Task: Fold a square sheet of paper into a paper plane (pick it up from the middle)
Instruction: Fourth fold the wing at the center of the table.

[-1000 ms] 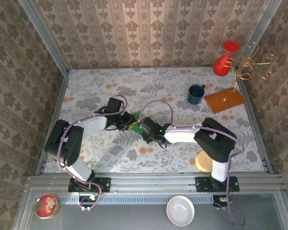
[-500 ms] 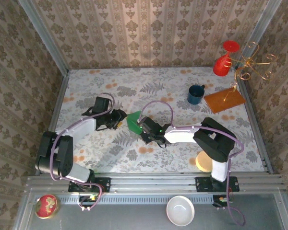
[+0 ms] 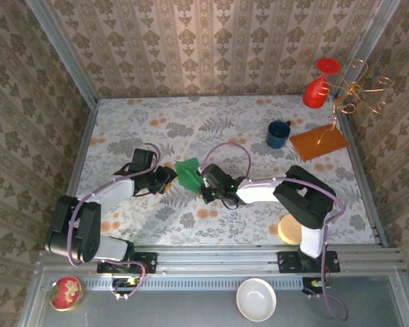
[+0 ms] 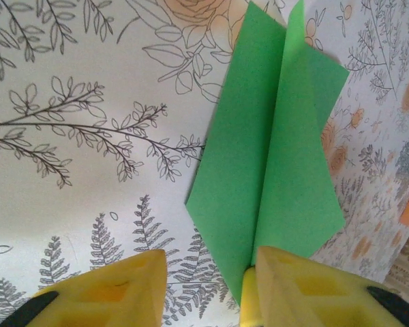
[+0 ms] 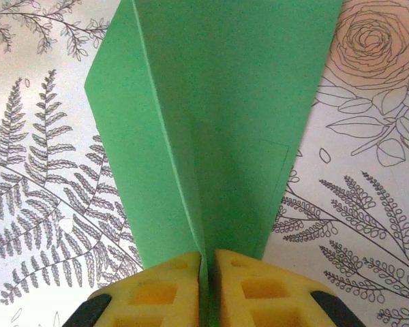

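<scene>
The paper plane [image 3: 188, 172] is bright green paper folded along a raised central ridge with two wings [image 5: 211, 116], lying on the flowered tablecloth near the table's middle. My right gripper [image 3: 204, 180] is shut on the ridge at its near end [image 5: 206, 269], the yellow pads pressed together on the paper. Just to the paper's left, my left gripper [image 3: 165, 177] stands open [image 4: 208, 293] with tablecloth and the paper's tip in view between its yellow fingers [image 4: 109, 289]. Its right finger sits beside the plane's tip [image 4: 273, 163]; whether they touch, I cannot tell.
A blue mug [image 3: 279, 133] and an orange-brown board [image 3: 318, 143] stand at the back right, with a red glass [image 3: 315, 92] and a gold wire stand [image 3: 358, 88] behind them. A tan disc [image 3: 290, 230] lies by the right arm's base. A white bowl [image 3: 257, 300] and a red tin [image 3: 67, 293] sit below the rail.
My left gripper has let go of the green paper and drawn back to the left, its arm swinging outward. The right gripper keeps its hold on the ridge.
</scene>
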You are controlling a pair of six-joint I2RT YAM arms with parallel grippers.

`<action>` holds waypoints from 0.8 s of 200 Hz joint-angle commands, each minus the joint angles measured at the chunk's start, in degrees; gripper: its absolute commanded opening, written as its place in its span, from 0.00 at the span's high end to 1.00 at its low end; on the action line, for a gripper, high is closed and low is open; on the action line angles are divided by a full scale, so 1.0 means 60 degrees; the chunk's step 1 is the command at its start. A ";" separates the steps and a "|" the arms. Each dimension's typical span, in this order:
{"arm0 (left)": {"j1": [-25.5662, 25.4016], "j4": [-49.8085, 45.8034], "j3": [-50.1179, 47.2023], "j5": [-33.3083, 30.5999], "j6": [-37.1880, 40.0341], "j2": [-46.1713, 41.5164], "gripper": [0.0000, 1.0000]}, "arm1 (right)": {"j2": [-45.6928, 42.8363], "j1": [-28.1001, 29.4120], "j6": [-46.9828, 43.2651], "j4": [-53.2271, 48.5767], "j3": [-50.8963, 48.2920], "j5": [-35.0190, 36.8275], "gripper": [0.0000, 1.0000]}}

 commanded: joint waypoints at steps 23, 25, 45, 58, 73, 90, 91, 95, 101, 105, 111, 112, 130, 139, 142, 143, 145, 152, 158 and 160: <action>-0.0430 0.0534 0.0128 0.0204 -0.0165 0.0665 0.74 | 0.0057 -0.0094 -0.0197 -0.0867 -0.0232 -0.0403 0.83; -0.0445 0.0565 0.0151 0.0221 -0.0166 0.0711 0.74 | 0.0051 -0.0099 -0.0216 -0.0874 -0.0216 -0.0408 0.83; -0.0578 0.0731 0.0500 0.0314 -0.0097 0.1175 0.79 | 0.0078 -0.0127 -0.0379 -0.0912 -0.0135 -0.0401 0.83; -0.0641 0.0755 0.0715 0.0302 -0.0042 0.1406 0.81 | 0.0087 -0.0144 -0.0438 -0.0917 -0.0083 -0.0402 0.83; -0.0683 0.0727 0.0832 0.0272 -0.0025 0.1668 0.83 | 0.0087 -0.0157 -0.0444 -0.0917 -0.0063 -0.0383 0.83; -0.0677 0.0930 0.0775 0.0314 -0.0118 0.1954 0.84 | 0.0071 -0.0156 -0.0438 -0.0941 -0.0028 -0.0404 0.83; -0.0676 0.0953 0.0775 0.0322 -0.0121 0.1965 0.84 | 0.0074 -0.0158 -0.0440 -0.0931 -0.0025 -0.0402 0.83; -0.0682 0.1017 0.0753 0.0349 -0.0147 0.2022 0.84 | 0.0064 -0.0160 -0.0431 -0.0935 -0.0023 -0.0430 0.83; -0.0677 0.1114 0.0745 0.0385 -0.0179 0.2104 0.85 | 0.0050 -0.0149 -0.0438 -0.0931 -0.0013 -0.0442 0.82; -0.0687 0.1160 0.0758 0.0409 -0.0183 0.2166 0.85 | 0.0050 -0.0148 -0.0439 -0.0926 0.0001 -0.0459 0.82; -0.0700 0.1167 0.0783 0.0414 -0.0181 0.2224 0.85 | 0.0048 -0.0158 -0.0427 -0.0956 0.0029 -0.0473 0.81; -0.0702 0.1174 0.0793 0.0408 -0.0174 0.2232 0.85 | 0.0048 -0.0158 -0.0427 -0.0956 0.0029 -0.0473 0.81; -0.0735 0.1030 0.0866 0.0326 -0.0110 0.2340 0.85 | 0.0007 -0.0154 -0.0449 -0.1076 0.0153 -0.0510 0.79; -0.0739 0.0925 0.0862 0.0249 -0.0101 0.2378 0.85 | -0.0036 -0.0152 -0.0440 -0.1155 0.0249 -0.0502 0.78; -0.0743 0.0900 0.0847 0.0235 -0.0094 0.2385 0.86 | -0.0065 -0.0151 -0.0439 -0.1168 0.0268 -0.0502 0.77; -0.0738 0.0894 0.0847 0.0231 -0.0094 0.2393 0.86 | -0.0067 -0.0148 -0.0433 -0.1176 0.0277 -0.0502 0.77; -0.0734 0.0878 0.0840 0.0221 -0.0101 0.2399 0.86 | -0.0079 -0.0157 -0.0428 -0.1190 0.0296 -0.0521 0.77; -0.0733 0.0869 0.0807 0.0205 -0.0093 0.2426 0.86 | -0.0141 -0.0157 -0.0415 -0.1263 0.0362 -0.0533 0.76; -0.0734 0.0846 0.0789 0.0208 -0.0094 0.2443 0.86 | -0.0183 -0.0153 -0.0372 -0.1356 0.0433 -0.0567 0.75; -0.0744 0.0844 0.0778 0.0211 -0.0094 0.2455 0.86 | -0.0189 -0.0158 -0.0358 -0.1392 0.0452 -0.0581 0.75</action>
